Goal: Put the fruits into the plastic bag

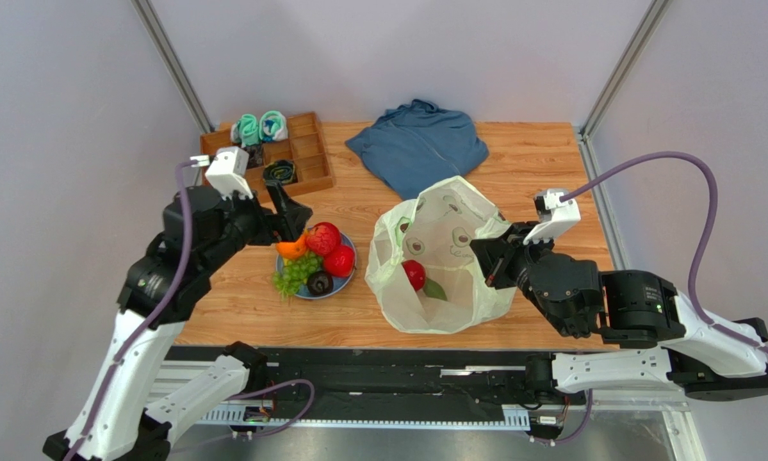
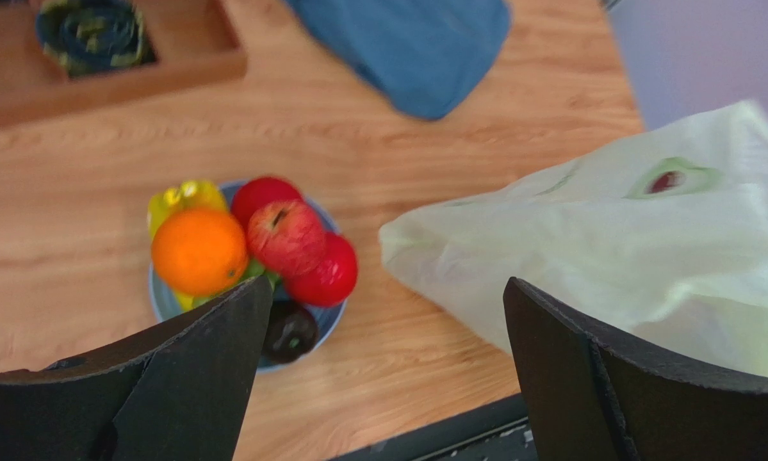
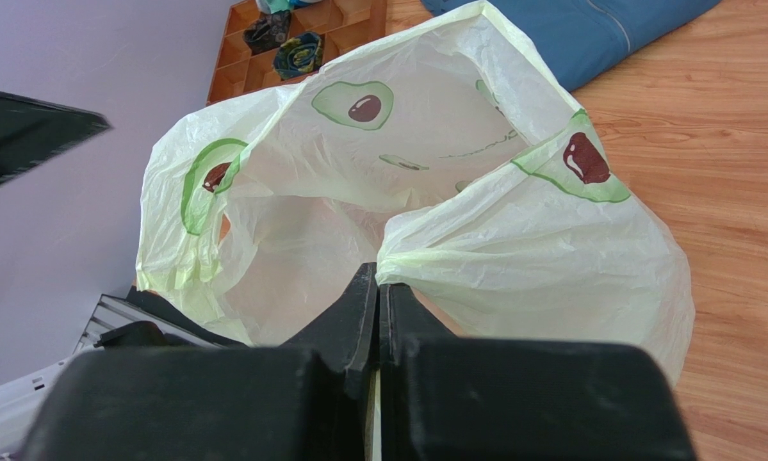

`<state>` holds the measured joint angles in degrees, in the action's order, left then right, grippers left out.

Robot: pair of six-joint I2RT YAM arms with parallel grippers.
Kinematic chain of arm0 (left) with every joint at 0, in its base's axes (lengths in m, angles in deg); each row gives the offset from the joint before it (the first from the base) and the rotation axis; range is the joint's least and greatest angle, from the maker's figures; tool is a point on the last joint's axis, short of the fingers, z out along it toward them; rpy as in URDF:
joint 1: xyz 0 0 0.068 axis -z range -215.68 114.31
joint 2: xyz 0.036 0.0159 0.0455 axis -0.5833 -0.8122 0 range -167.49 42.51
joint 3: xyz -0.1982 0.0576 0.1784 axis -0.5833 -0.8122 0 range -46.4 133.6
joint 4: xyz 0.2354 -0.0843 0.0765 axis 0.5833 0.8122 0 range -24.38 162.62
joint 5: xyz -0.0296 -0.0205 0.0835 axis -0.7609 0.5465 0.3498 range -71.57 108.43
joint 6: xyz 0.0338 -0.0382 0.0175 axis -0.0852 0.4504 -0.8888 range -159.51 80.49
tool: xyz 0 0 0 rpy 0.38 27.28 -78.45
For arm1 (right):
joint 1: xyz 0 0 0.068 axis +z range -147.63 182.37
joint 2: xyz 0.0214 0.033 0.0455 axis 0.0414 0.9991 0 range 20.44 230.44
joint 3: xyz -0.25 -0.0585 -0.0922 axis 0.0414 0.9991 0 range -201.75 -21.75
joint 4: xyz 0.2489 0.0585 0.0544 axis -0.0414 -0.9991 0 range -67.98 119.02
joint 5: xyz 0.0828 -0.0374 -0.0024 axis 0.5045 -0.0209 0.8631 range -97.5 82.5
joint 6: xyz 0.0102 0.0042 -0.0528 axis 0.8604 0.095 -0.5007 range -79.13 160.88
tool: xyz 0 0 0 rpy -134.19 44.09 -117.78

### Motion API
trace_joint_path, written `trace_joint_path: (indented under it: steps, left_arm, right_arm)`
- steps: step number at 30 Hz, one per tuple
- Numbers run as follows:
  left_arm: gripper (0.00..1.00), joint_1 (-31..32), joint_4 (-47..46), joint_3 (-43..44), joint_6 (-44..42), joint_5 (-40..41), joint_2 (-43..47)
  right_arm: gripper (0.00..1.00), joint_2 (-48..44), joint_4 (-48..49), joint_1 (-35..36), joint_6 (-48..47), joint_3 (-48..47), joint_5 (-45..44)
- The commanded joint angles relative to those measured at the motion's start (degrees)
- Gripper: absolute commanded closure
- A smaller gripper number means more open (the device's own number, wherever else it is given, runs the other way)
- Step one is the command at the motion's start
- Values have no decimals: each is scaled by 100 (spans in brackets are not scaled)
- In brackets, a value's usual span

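Closest in, the right tool (image 3: 378, 279) is clamped fully together on a fold of the bag's (image 3: 513, 250) near rim, holding the mouth up and open in front of it. That pinch is on thin, slick film. My worry is that it slides out of the jaws, or that a small pull of the arm drags the whole bag across the tabletop (image 1: 541, 163), since little weighs it down. One red fruit (image 1: 413, 274) lies inside, low and just ahead of this tool, beside something green I cannot identify. The bag's far wall leans in over the opening, so a fruit lowered from that side could land on the film and roll off outside.

The left tool (image 2: 388, 288) hangs with its jaws spread as wide as they go and nothing between them, near the plate (image 2: 162, 300) and clear of everything on it. Below it, the fruits not yet bagged sit heaped on that plate. There is an orange (image 2: 199, 252), red ones (image 2: 286, 237) pressed together, a dark avocado (image 2: 289, 331) at the near edge, a yellow banana (image 2: 181, 199) behind the orange, and green grapes (image 1: 296, 274) spilling over the near rim. They are glossy and packed tight. Closing on one is likely to nudge its neighbours, and a shoved piece may roll over the shallow rim. A glancing grip on a smooth round one could also squirt it loose on the way across.

Beyond both tools, a blue garment (image 1: 418, 144) and a wooden tray (image 1: 311, 163) of socks (image 1: 260, 127) lie well apart from this work. They matter only if a stray fruit rolls that way.
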<state>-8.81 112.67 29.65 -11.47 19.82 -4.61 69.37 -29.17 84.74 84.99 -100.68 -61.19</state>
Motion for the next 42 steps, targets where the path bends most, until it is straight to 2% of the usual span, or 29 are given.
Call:
trace_joint_path:
  steps: [1, 6, 9, 15, 28, 42]
  left_arm:
    - [2, -314, 349, -677, 335, 54, -368]
    - [7, -314, 367, -846, 159, 301, -807]
    - [16, -314, 261, -803, -174, 239, -1106]
    - [20, -279, 252, -557, -887, 318, -1836]
    - [16, 116, 191, -99, -1704, 1065, -3286]
    - [10, 152, -99, -38, -1933, 626, -3831]
  right_arm:
    - [100, -32, -16, 16, 149, -166, -80]
    - [100, -111, -87, 25, 272, -122, -71]
    - [100, -120, -87, 16, 317, -96, -71]
    - [100, -59, -87, 16, 352, -113, -80]
    - [100, -6, -96, 16, 466, -113, -71]
    - [100, 3, -104, 7, 580, -96, -36]
